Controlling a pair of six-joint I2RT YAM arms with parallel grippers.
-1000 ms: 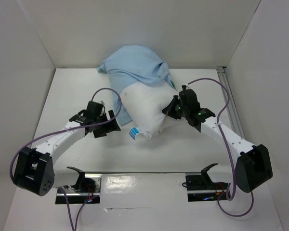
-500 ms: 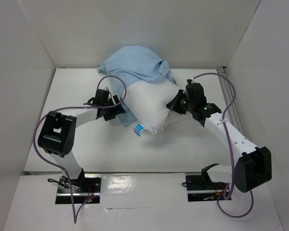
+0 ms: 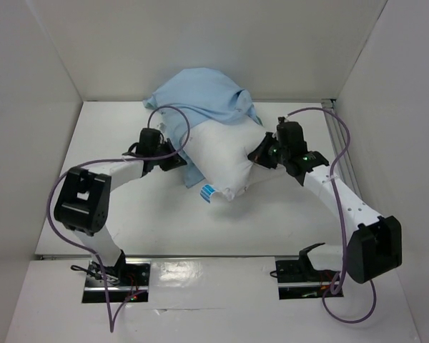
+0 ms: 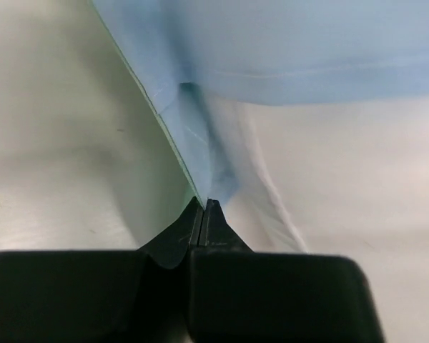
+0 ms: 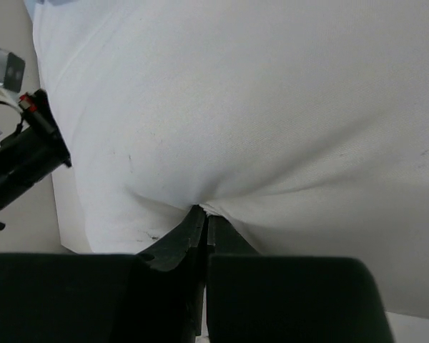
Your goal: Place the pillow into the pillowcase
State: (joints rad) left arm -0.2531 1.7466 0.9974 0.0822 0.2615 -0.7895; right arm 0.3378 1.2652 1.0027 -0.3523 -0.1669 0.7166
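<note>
Brightly, evenly lit from overhead, with only soft shadows. Sharp in the top view, with glare on the metal strip (image 3: 207,266) far behind the fingers (image 4: 173,239). Blurred just beyond the tips in both wrist views, on pillowcase (image 4: 286,50) and pillow (image 5: 272,107); dimly shadowed left of them.

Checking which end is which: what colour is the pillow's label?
Blue and white label at the pillow's near corner, best seen in the top view.

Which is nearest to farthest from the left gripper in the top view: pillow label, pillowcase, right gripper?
1. pillowcase: edge pinched in the left gripper.
2. pillow label: near side, slightly right.
3. right gripper: across the pillow, gripping its right side.
</note>
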